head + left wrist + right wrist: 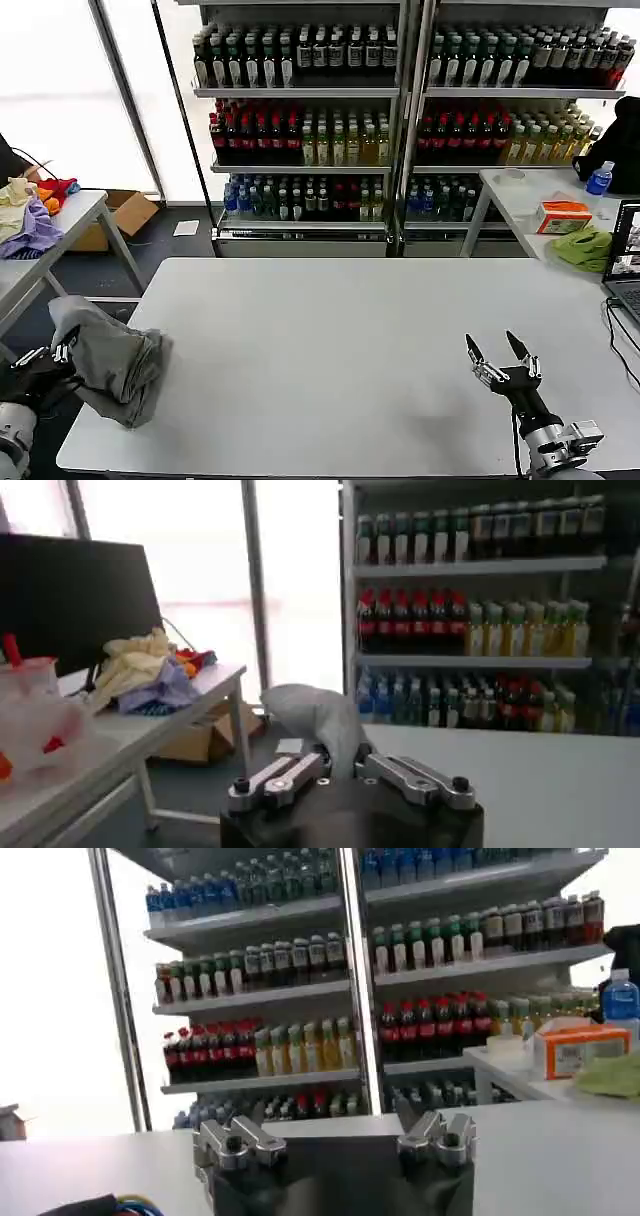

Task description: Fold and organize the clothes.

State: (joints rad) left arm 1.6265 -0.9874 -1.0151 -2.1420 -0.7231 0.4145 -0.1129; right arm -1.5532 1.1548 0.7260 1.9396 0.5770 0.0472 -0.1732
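My left gripper (62,352) sits at the near left edge of the white table (330,350), its fingers pinched onto a bunched light grey shirt (112,358). The shirt hangs crumpled from that grip, partly draped over the table's left edge and partly resting on the tabletop. From my left wrist, I see the same gripper (335,763) closed on a pale fold of the shirt (315,715) rising between the finger links.

My right gripper (502,353) hovers low over the near right part of the table, fingers spread apart and holding nothing. In my right wrist view, that gripper (335,1133) shows its two finger bases set wide, with bare table (560,1158) ahead of it.

The middle of the tabletop stretches out beyond both grippers. To my left, past the table's edge, stands a side table (40,255) with a heap of coloured cloths (30,215); a cardboard box (120,215) lies on the floor behind it. To my right, another table (520,200) carries an orange box (563,216), a green cloth (583,246) and a blue-capped bottle (599,179), and a laptop (627,260) sits nearer, at the right edge of my table. Farthest off, shelves of drink bottles (400,110) fill the back wall.
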